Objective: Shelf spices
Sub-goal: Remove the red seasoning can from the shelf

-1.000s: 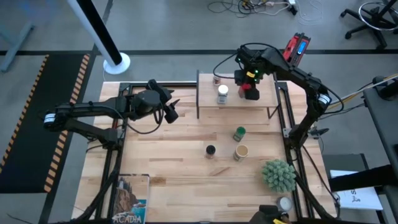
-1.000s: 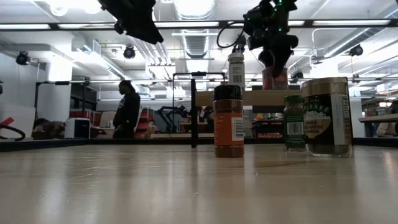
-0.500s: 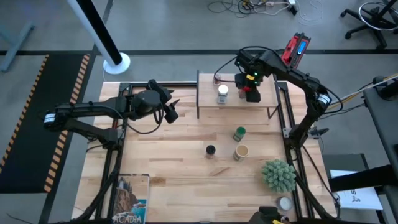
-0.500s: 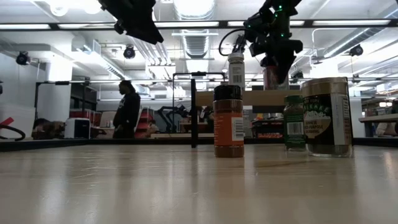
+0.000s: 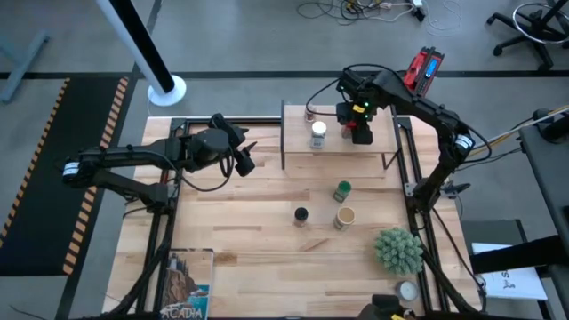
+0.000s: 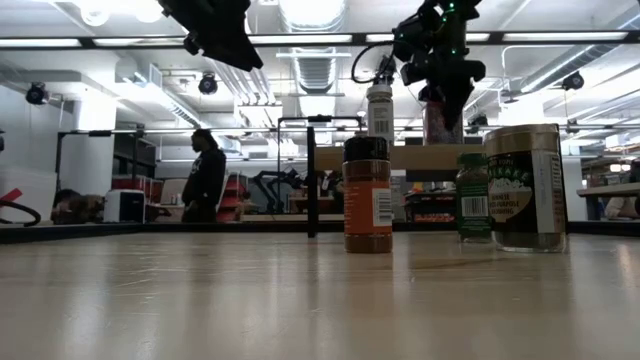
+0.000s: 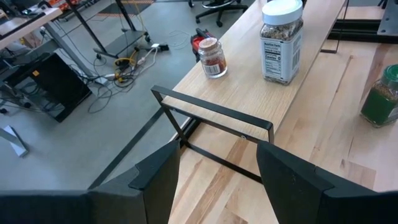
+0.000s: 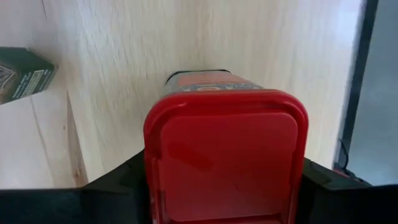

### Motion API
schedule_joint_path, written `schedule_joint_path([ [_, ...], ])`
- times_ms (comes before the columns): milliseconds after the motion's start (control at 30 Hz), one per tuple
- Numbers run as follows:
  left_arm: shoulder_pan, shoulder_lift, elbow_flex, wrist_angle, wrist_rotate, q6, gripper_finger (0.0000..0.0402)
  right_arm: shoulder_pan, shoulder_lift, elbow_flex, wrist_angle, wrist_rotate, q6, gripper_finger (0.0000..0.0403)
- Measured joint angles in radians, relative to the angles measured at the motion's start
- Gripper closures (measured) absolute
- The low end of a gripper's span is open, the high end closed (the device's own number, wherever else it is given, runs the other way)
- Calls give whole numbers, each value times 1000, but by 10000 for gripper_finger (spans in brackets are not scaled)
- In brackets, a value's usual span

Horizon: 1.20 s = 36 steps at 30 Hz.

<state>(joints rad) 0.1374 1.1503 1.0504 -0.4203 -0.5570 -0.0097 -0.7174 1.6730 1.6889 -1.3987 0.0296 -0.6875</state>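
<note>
The right gripper [image 5: 357, 132] stands over the shelf [image 5: 373, 153], fingers closed on either side of the red tin [image 8: 225, 163], which sits on or just above the boards; I cannot tell whether it has touched down. Two spices are shelved beside it: the white-lid jar [image 5: 317, 130] and a small grey-lid jar [image 7: 211, 56] toward the shelf's back edge. Three remain on the table in front of the shelf: the green-lid jar [image 5: 342, 189], the black-lid jar [image 5: 300, 215] and the tan cylinder [image 5: 345, 216]. So roughly half the job looks done.

The left gripper [image 7: 217, 171] waits off the shelf's end, fingers spread, holding nothing.

Only the right wrist view shows the grip on the tin (from overhead the arm hides it), while the low view lines up the unshelved jars.
</note>
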Motion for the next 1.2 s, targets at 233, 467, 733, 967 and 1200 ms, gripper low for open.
schedule_joint_path([
  [233,0,0,0,0,0,0,198,7,-1,87,-50,0,48,215],
  [467,0,0,0,0,0,0,198,47,-3,190,-110,-1,114,202],
  [733,0,0,0,0,0,0,198,135,-4,328,-173,-2,177,215],
  [967,0,0,0,0,0,0,198,244,-4,412,-173,-62,220,202],
  [1200,0,0,0,0,0,0,198,368,-5,457,-173,-224,264,212],
])
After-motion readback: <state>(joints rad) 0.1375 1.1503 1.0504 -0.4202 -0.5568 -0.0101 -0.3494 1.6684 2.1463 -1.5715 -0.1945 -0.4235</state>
